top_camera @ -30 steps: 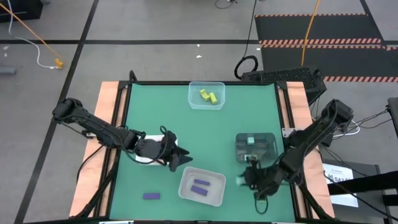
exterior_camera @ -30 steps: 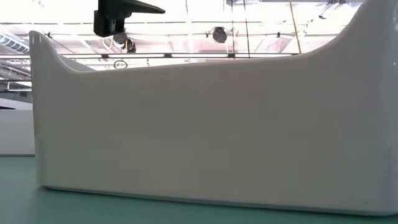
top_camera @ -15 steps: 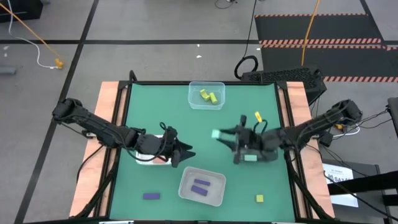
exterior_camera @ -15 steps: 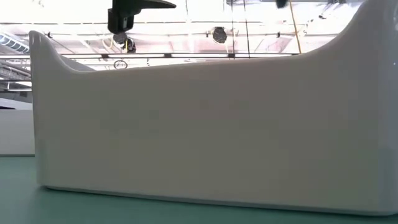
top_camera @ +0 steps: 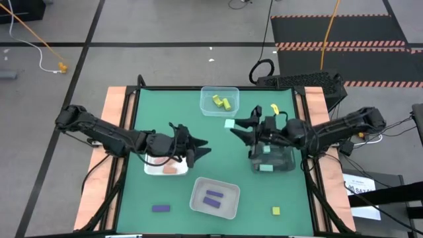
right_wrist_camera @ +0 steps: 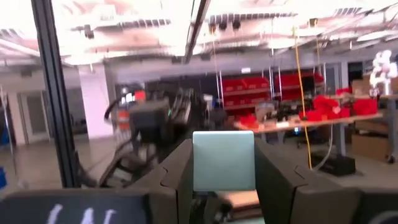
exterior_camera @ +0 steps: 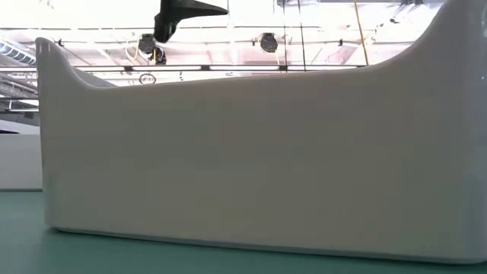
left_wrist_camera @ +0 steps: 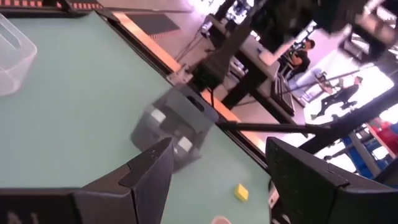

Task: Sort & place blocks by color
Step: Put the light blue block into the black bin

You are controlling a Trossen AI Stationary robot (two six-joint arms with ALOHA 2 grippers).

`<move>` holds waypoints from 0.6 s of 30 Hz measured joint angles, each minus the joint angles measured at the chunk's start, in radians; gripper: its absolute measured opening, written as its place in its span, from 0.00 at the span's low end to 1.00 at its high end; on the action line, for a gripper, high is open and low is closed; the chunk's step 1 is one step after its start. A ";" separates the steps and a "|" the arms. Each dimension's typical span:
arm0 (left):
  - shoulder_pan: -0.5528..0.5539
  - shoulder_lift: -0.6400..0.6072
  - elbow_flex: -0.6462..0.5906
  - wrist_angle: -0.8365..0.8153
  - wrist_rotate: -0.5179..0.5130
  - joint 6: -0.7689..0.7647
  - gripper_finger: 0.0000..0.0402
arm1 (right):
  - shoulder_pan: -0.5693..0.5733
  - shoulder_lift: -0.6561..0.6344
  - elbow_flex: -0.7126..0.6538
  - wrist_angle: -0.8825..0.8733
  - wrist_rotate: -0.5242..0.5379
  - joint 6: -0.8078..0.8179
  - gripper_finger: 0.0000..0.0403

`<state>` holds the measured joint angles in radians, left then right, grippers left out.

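Note:
My right gripper (top_camera: 236,128) hovers just left of the dark container (top_camera: 271,158), shut on a mint-teal block (top_camera: 229,123). That container has mint blocks in it. My left gripper (top_camera: 203,148) is open and touches nothing, above the table just right of the white tray (top_camera: 153,170). A salmon block (top_camera: 173,169) lies in that tray. Yellow blocks (top_camera: 221,102) lie in the far clear tray, purple blocks (top_camera: 213,197) in the near tray. One purple block (top_camera: 160,208) and one yellow block (top_camera: 275,211) lie on the mat. My right gripper pinches the mint-teal block (right_wrist_camera: 222,160) between its two fingers (right_wrist_camera: 180,177), one on each side face. The fingers reach out roughly level toward the table's left side. The block is lifted clear of the table and sits square in the hold.
The near tray's white wall (exterior_camera: 243,152) fills the low view, with one dark gripper (exterior_camera: 190,11) above it. Bare green mat lies in the middle between the trays. In the left wrist view the dark container (left_wrist_camera: 174,134) and the yellow block (left_wrist_camera: 241,193) show ahead.
My right gripper has swung from the near right corner up and toward the far edge and the table's left, carrying the mint block past the dark container. The loose yellow block now shows where the gripper was. My left gripper has drawn away from the white tray toward the far right, uncovering the salmon block.

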<state>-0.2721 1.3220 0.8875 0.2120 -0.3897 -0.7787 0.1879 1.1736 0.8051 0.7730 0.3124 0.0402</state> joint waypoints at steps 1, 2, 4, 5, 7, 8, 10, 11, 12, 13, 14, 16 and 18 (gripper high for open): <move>0.006 0.000 0.000 0.003 0.000 0.003 0.64 | 0.000 -0.001 0.000 -0.024 0.001 0.004 0.28; 0.009 0.000 0.000 0.003 0.000 0.003 0.64 | 0.001 -0.004 0.000 -0.055 0.001 0.022 0.28; 0.015 0.000 0.000 0.000 0.012 -0.007 0.64 | 0.003 -0.019 0.000 -0.166 0.001 0.094 0.28; 0.016 0.000 0.000 0.000 0.024 -0.016 0.64 | 0.003 -0.027 0.000 -0.231 0.000 0.139 0.28; 0.015 0.000 0.000 -0.001 0.047 -0.032 0.64 | 0.004 -0.051 0.000 -0.400 0.000 0.223 0.28; 0.013 0.000 0.000 -0.001 0.061 -0.041 0.64 | 0.004 -0.064 0.000 -0.487 -0.001 0.264 0.28; 0.005 0.000 0.000 -0.005 0.099 -0.064 0.64 | 0.004 -0.094 0.000 -0.664 -0.001 0.365 0.28; -0.002 0.000 0.000 -0.007 0.124 -0.080 0.64 | 0.004 -0.108 0.000 -0.763 -0.005 0.423 0.28; -0.011 0.000 0.000 -0.008 0.154 -0.098 0.64 | 0.006 -0.122 0.000 -0.853 -0.020 0.482 0.28; -0.020 0.000 0.000 -0.010 0.189 -0.116 0.64 | 0.008 -0.135 0.000 -0.939 -0.042 0.538 0.28; -0.031 0.000 0.000 -0.014 0.224 -0.135 0.64 | 0.011 -0.146 0.000 -1.027 -0.066 0.592 0.28; -0.056 0.000 0.000 -0.029 0.286 -0.184 0.64 | 0.021 -0.166 0.000 -1.185 -0.123 0.691 0.28; -0.085 0.000 0.000 -0.055 0.328 -0.238 0.64 | 0.039 -0.182 0.000 -1.323 -0.184 0.779 0.29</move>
<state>-0.3570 1.3220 0.8875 0.1569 -0.0612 -1.0169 0.2270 0.9915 0.8051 -0.5500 0.1283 0.8188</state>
